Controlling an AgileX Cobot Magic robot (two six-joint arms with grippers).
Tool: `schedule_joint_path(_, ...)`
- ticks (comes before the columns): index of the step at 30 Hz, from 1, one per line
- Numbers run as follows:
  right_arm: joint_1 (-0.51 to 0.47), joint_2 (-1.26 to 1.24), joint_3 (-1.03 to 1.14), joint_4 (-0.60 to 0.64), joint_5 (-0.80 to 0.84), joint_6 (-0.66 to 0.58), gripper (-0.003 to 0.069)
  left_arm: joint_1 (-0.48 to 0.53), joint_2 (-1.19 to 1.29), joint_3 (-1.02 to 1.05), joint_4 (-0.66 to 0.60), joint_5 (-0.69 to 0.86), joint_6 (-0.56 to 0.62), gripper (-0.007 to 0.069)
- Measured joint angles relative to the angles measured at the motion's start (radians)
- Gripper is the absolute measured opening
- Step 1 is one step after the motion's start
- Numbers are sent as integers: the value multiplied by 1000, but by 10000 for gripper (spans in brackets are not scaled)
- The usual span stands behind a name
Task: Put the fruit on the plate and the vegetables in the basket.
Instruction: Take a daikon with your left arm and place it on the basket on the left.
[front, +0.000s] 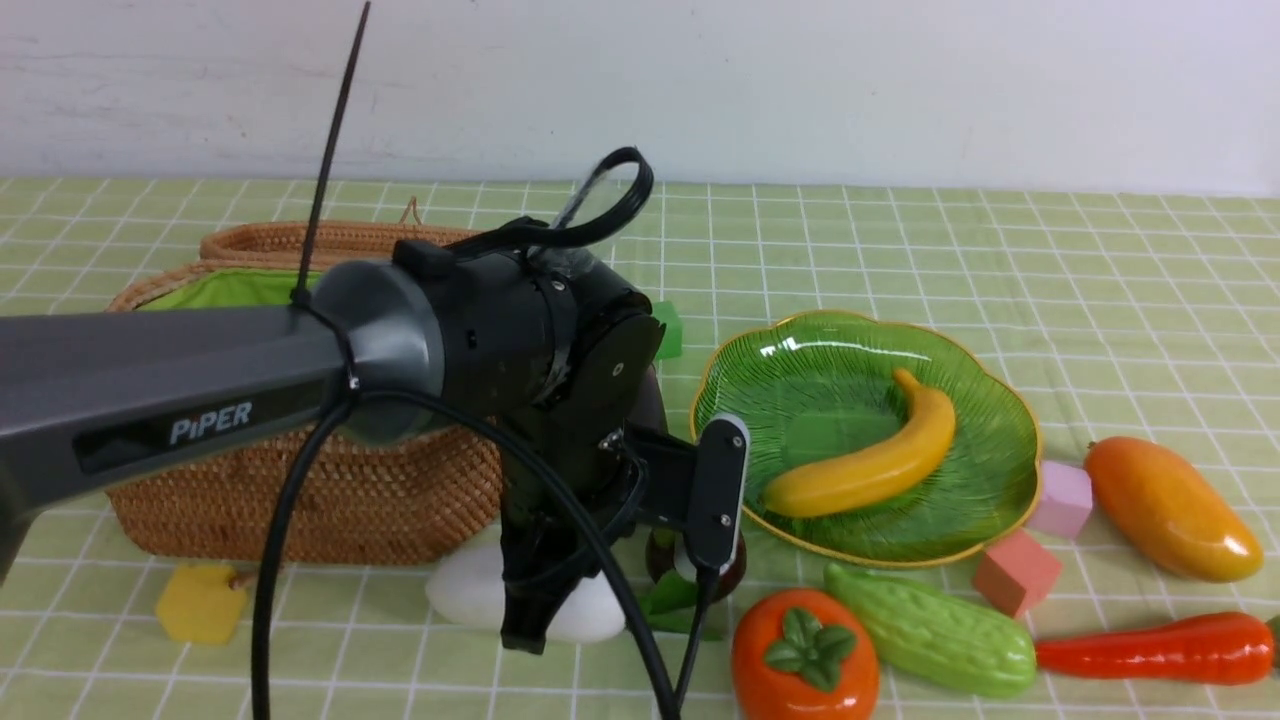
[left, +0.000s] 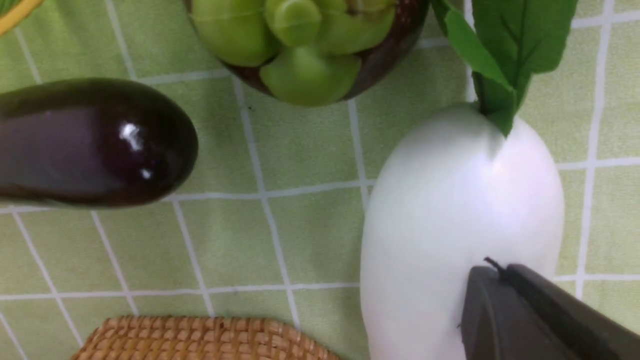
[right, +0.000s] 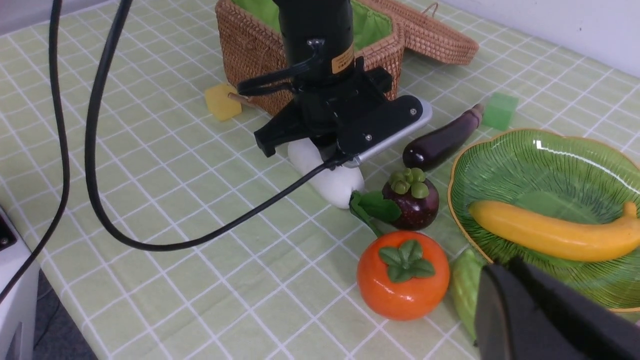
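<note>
My left gripper (left: 500, 272) is shut, its tips lying on top of the white radish (left: 450, 225), which rests on the cloth in front of the basket (front: 300, 500). Nothing is held between the jaws. In the left wrist view the dark purple eggplant (left: 90, 145) and the mangosteen (left: 305, 45) lie just beyond the radish. A banana (front: 870, 465) lies on the green plate (front: 830, 370). Persimmon (front: 805, 655), gourd (front: 930, 630), carrot (front: 1150, 648) and mango (front: 1170, 510) sit on the cloth by the plate. My right gripper (right: 502, 270) is shut and empty, held high, out of the front view.
The basket's lid (right: 430, 37) is folded back and a yellow cube (front: 200, 600) lies on the cloth in front. A green cube (front: 668, 330) sits behind the plate. A pink cube (front: 1062, 497) and a red cube (front: 1017, 572) lie between plate and mango.
</note>
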Motion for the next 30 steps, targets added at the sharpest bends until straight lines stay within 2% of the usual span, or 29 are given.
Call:
schedule_joint_path(4,0,0,0,0,2,0,-10,0,-8,0,-5,6,-1,39)
schedule_joint_path(5,0,0,0,0,5,0,-10,1,-14,4,-12,8,-1,97)
schedule_joint_path(6,0,0,0,0,5,0,-10,1,-17,6,-12,9,-1,115)
schedule_joint_path(9,0,1,0,0,7,0,-10,4,-53,14,-33,13,-3,314)
schedule_joint_path(10,0,1,0,0,7,0,-10,4,-53,14,-36,13,-3,314)
schedule_joint_path(11,0,2,0,0,7,0,-9,5,-67,15,-45,13,-3,375)
schedule_joint_path(12,0,2,0,0,7,0,-8,5,-87,15,-73,13,-3,481)
schedule_joint_path(13,0,2,0,0,7,0,-7,6,-93,17,-86,9,-3,535)
schedule_joint_path(14,0,2,0,0,7,0,-7,6,-94,17,-86,7,-3,546)
schedule_joint_path(15,0,2,0,0,9,0,-6,6,-97,27,-106,-9,-11,615)
schedule_joint_path(18,0,2,0,1,10,0,-4,6,-97,70,-114,-45,-31,662)
schedule_joint_path(30,0,3,0,20,11,0,0,6,-83,236,-62,-208,-42,657)
